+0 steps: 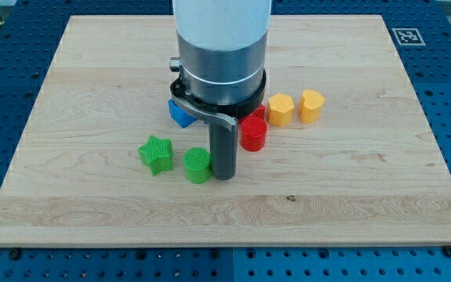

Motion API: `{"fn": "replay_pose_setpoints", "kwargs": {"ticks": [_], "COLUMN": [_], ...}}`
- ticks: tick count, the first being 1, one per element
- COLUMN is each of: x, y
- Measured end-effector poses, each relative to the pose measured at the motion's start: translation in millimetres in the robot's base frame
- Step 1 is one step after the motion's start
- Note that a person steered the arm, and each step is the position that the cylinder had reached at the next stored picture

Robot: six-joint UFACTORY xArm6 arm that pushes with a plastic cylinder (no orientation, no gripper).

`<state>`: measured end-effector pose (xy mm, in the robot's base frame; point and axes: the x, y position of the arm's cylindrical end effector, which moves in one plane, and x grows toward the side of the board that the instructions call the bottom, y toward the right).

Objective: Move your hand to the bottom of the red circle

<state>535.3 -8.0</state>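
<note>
The red circle [253,134] stands near the board's middle, just right of my rod. My tip [223,175] rests on the board below and to the left of the red circle, a short gap away, and it sits right beside the green circle [197,164] on that block's right. A second red block [258,115] peeks out just above the red circle, partly hidden by the arm.
A green star [156,153] lies left of the green circle. A blue block [180,114] shows partly under the arm's left side. A yellow hexagon [280,109] and a yellow heart [312,105] sit to the right. A marker tag [406,35] is off the board's top right corner.
</note>
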Motion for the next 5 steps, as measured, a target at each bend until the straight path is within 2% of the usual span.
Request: {"fn": "replay_pose_setpoints", "kwargs": {"ticks": [1, 2, 5], "x": [30, 42, 29], "y": [1, 0, -13]}}
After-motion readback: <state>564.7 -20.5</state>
